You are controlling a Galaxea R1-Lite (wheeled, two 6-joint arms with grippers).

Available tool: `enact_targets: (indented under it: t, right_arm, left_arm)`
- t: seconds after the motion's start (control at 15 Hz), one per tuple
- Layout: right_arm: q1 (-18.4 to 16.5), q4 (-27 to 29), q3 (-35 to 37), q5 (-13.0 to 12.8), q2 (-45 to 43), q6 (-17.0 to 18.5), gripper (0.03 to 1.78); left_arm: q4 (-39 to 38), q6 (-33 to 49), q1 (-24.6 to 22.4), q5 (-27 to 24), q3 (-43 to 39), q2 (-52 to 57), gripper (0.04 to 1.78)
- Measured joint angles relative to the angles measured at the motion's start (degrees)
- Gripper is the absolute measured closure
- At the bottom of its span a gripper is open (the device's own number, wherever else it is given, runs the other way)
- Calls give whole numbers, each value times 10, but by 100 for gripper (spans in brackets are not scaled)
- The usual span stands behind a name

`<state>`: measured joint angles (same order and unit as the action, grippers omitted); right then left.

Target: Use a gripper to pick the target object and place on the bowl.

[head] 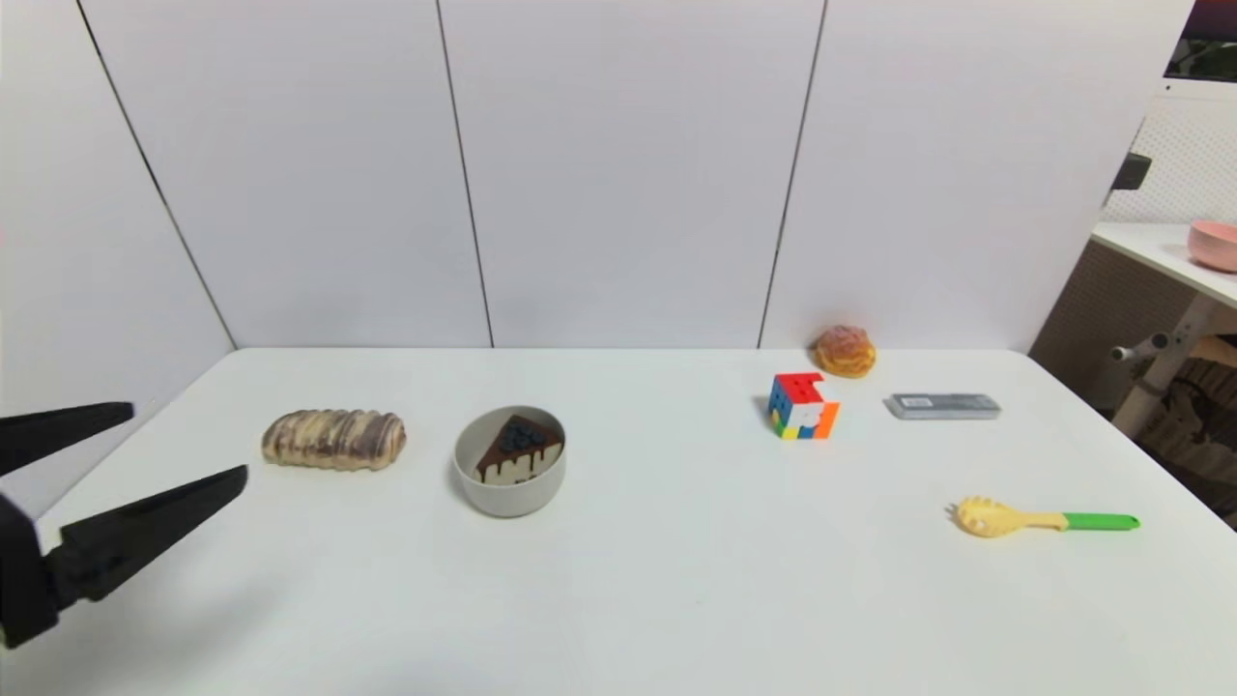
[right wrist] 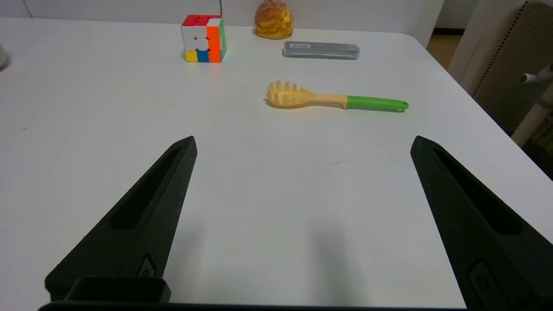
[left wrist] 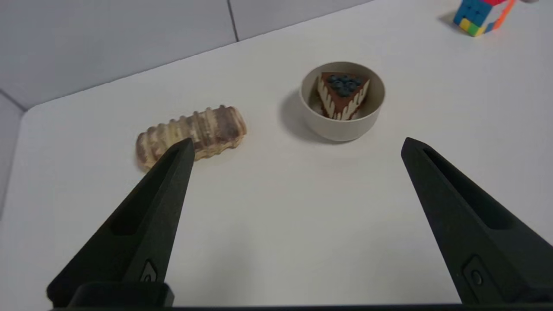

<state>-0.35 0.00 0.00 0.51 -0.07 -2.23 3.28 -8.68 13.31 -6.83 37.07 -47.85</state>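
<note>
The chocolate cake slice (head: 519, 448) with blueberries on top lies inside the small grey-white bowl (head: 474, 478) on the white table, left of centre. It also shows in the left wrist view, the slice (left wrist: 342, 94) in the bowl (left wrist: 345, 127). My left gripper (head: 184, 443) is open and empty at the table's left edge, well apart from the bowl; the left wrist view (left wrist: 296, 147) shows bare table between its fingers. My right gripper (right wrist: 302, 140) is open and empty over the table's near right part; it does not show in the head view.
A striped bread roll (head: 333, 439) lies left of the bowl. A colour cube (head: 803, 405), an orange puff pastry (head: 845, 351), a grey flat case (head: 944, 405) and a yellow-and-green pasta spoon (head: 1044, 519) lie on the right. A pink bowl (head: 1214, 244) stands on a side table.
</note>
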Motion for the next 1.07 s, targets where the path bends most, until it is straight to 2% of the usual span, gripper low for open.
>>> enact_targets:
  t: [0.6, 0.87, 1.07]
  right_arm:
    - [0, 0, 0, 0, 0, 0, 10]
    - [0, 0, 0, 0, 0, 0, 10]
    - [0, 0, 0, 0, 0, 0, 10]
  left_arm:
    - [-25, -6, -126, -4, -122, 255, 12]
    - [-23, -19, -133, -2, -194, 354, 12]
    - [-24, -14, -130, 2, -278, 427, 12]
